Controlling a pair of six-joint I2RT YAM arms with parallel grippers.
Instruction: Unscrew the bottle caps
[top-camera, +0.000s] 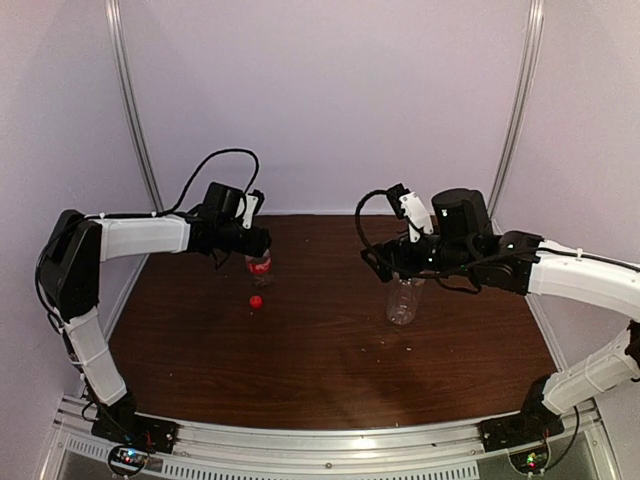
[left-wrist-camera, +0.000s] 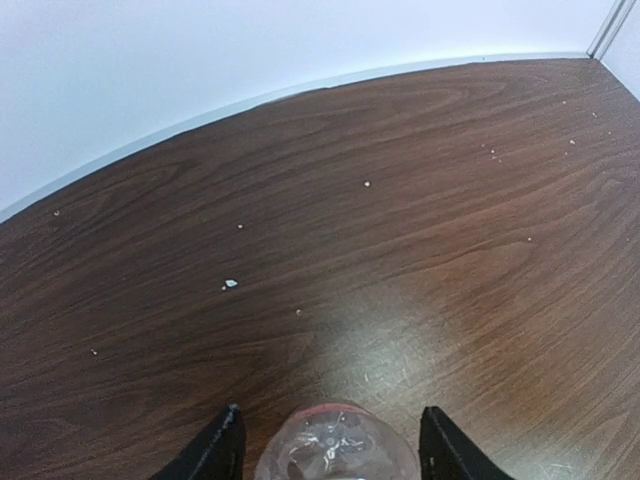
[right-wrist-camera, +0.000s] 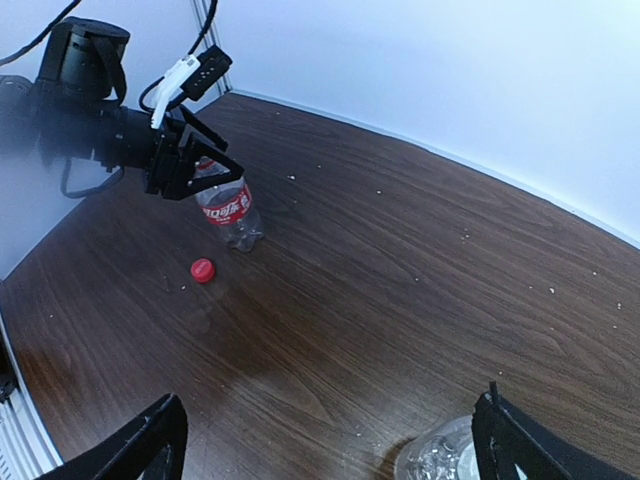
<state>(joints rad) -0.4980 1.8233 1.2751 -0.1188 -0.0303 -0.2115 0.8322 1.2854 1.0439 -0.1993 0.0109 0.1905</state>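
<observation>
A small clear bottle with a red label (top-camera: 259, 268) (right-wrist-camera: 230, 210) stands upright at the back left of the table. Its red cap (top-camera: 256, 301) (right-wrist-camera: 203, 269) lies loose on the wood just in front of it. My left gripper (top-camera: 252, 243) (left-wrist-camera: 335, 448) is at the bottle's top, open, with a gap between each finger and the bottle (left-wrist-camera: 335, 450). A wider unlabelled clear bottle (top-camera: 402, 300) (right-wrist-camera: 440, 462) stands right of centre. My right gripper (top-camera: 393, 263) (right-wrist-camera: 330, 450) hovers over it, wide open and holding nothing; the bottle sits near its right finger (right-wrist-camera: 520, 445). The arm hides that bottle's top.
The dark wooden table (top-camera: 320, 360) is bordered by white walls at the back and sides, with metal corner posts (top-camera: 135, 110). Small pale crumbs (left-wrist-camera: 231, 284) are scattered on the wood. Both arm bases sit on the rail at the near edge.
</observation>
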